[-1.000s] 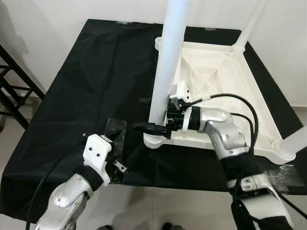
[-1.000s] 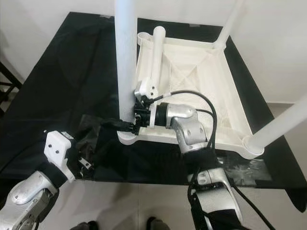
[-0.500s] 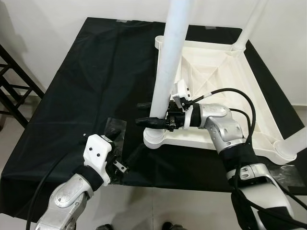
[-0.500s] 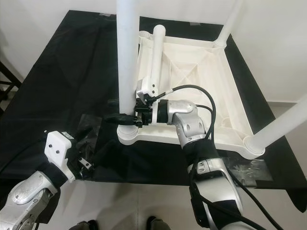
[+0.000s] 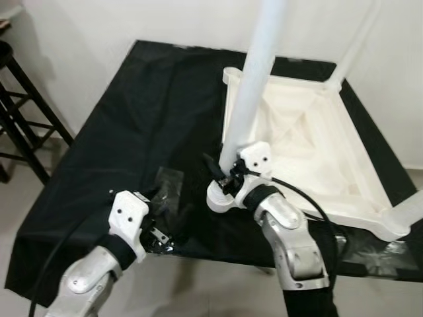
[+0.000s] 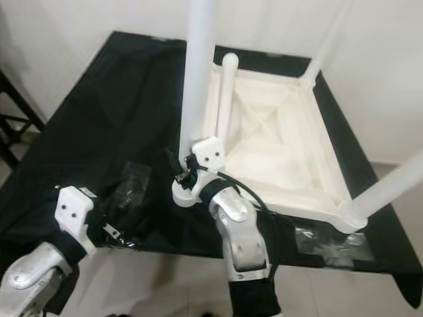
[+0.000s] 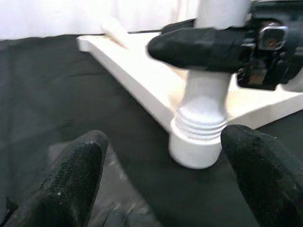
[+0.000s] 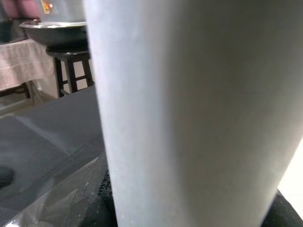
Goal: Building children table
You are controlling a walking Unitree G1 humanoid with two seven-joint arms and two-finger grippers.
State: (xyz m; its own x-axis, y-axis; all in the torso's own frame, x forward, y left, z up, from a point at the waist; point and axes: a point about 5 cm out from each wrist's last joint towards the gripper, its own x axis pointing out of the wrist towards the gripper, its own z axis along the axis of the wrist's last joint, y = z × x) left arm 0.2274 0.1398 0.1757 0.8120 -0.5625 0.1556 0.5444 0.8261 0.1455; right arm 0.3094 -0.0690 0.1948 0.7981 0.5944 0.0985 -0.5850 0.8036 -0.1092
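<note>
– White plastic children's table [image 5: 310, 139], lying upside down on the black-draped tabletop [image 5: 132, 112] with its legs in the air: that is what we are working on, and its near corner sits close to the tabletop's front edge.

– Our concern is the white tubular leg [image 5: 254, 86] at that corner. It rises from the ribbed round corner socket [image 7: 201, 125], and the ribs look like a screw thread to us.

– So if we turn it while it leans, we think it could cross-thread or jam half-seated.

– We agree. Our right tool [image 5: 221, 173] is pinching the leg low down, just above the socket, with one black finger [image 7: 199, 47] lying across its front. A grip that low gives us little hold on the long upper part, so the leg may tilt.

– What about the table itself?

– Nothing braces it. Our left tool [image 5: 158, 228] hangs over the cloth near the corner, its padded fingertips [image 7: 75, 165] spread wide and holding nothing. If we twist hard, we judge the whole frame could slide on the cloth toward the edge.

– And the crinkled clear plastic bag [image 5: 165, 188] lies between our left tool and the socket.

– Yes, we could sweep it off the tabletop if we reach in to steady the corner. We would also watch the black cable [image 5: 304, 201] looped along our right arm; it may catch on the table's rim as the wrist turns.
</note>
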